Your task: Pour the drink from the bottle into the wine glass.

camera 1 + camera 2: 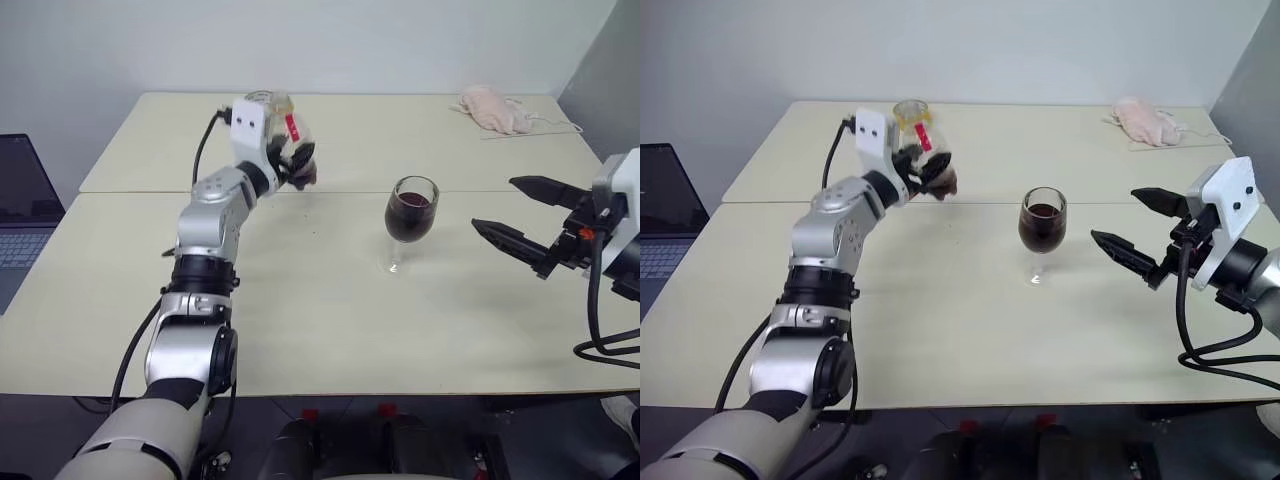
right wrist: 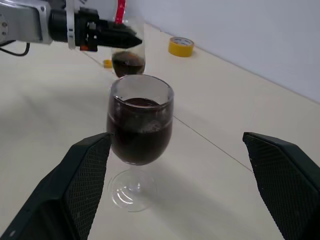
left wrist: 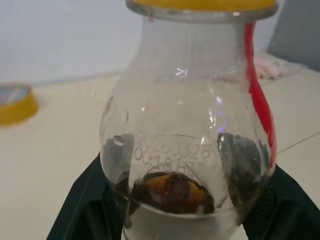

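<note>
Bottle (image 1: 923, 150) — clamped upright in my left gripper (image 1: 932, 172), held above the table (image 1: 960, 330) to the left of the wine glass; a little dark drink (image 3: 172, 192) sits at its bottom.
Wine glass (image 1: 1042, 230) — standing on the table between my two grippers, bowl filled well up with dark drink.
My right gripper (image 1: 1137, 238) — fingers spread wide, holding nothing, just to the right of the glass.
Yellow tape roll (image 2: 180, 46) — on the table behind the bottle.
Pink cloth (image 1: 492, 108) — far right corner.
</note>
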`<control>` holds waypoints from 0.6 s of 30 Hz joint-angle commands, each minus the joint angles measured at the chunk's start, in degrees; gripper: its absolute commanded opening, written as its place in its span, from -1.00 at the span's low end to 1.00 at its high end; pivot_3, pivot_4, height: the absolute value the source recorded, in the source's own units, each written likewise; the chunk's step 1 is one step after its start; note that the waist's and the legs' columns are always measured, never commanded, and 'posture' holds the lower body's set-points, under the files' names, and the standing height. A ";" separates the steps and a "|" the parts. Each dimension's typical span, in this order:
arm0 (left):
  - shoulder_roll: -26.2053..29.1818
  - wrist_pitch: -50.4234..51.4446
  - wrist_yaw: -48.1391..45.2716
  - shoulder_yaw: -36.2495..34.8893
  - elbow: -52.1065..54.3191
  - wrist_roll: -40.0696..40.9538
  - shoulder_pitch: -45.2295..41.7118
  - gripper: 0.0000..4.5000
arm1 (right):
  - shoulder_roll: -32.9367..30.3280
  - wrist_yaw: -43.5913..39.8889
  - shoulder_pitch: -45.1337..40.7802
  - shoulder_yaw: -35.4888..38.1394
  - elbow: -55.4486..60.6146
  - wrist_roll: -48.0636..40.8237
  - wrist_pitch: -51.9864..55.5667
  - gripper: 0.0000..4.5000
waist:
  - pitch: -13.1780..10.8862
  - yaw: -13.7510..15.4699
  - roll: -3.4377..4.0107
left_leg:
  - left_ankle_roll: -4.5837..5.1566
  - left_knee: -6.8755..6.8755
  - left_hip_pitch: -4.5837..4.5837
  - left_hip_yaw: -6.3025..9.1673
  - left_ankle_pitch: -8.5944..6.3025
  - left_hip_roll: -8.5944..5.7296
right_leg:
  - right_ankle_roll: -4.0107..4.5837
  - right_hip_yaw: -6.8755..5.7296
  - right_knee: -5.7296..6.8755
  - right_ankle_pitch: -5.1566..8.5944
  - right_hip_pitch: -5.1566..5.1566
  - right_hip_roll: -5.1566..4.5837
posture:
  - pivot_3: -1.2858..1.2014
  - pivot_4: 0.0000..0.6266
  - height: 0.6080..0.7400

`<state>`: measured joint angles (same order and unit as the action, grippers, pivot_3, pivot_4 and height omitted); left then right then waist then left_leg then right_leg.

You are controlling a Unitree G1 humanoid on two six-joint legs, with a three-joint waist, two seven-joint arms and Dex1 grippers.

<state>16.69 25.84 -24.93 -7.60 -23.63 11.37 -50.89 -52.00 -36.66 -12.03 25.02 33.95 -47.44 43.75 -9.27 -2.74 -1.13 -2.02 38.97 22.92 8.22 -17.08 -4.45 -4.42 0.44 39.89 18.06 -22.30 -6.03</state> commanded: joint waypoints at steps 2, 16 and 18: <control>0.44 3.07 5.61 -2.43 9.85 0.53 3.95 0.22 | 0.65 -2.05 -1.56 -1.17 0.64 -1.29 -2.13 1.00 | 0.00 0.03 0.00 | 0.00 0.00 -0.01 -0.01 0.00 0.01 | 0.00 0.00 -0.03 0.00 -0.01 0.00 | 0.03 -0.52 1.00; 0.30 6.02 17.63 -4.41 19.58 -1.68 15.17 0.22 | 0.56 -5.50 -6.70 -6.38 -1.69 -1.07 -2.80 1.00 | 0.54 0.90 0.04 | -0.01 -0.01 -0.03 -0.14 0.00 0.00 | 0.00 0.10 -0.28 0.00 -0.01 -0.04 | 0.03 -1.00 1.00; 0.47 6.07 18.17 -4.60 19.71 -1.51 15.65 0.22 | 0.48 -5.87 -7.33 -6.77 -2.10 -0.80 -2.95 1.00 | 2.99 0.88 -0.20 | -0.04 -0.09 0.02 -0.38 0.00 0.03 | 0.01 0.33 -0.22 -0.01 -0.25 -0.03 | 0.03 -1.00 1.00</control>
<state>16.45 32.79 -7.49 -11.09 -7.95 10.02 -33.83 -50.97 -41.79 -17.89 17.31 31.04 -48.30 42.23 -6.28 -1.87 -1.33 -2.10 38.90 22.85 7.85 -17.12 -4.44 -4.41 0.72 39.71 18.04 -22.53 -6.10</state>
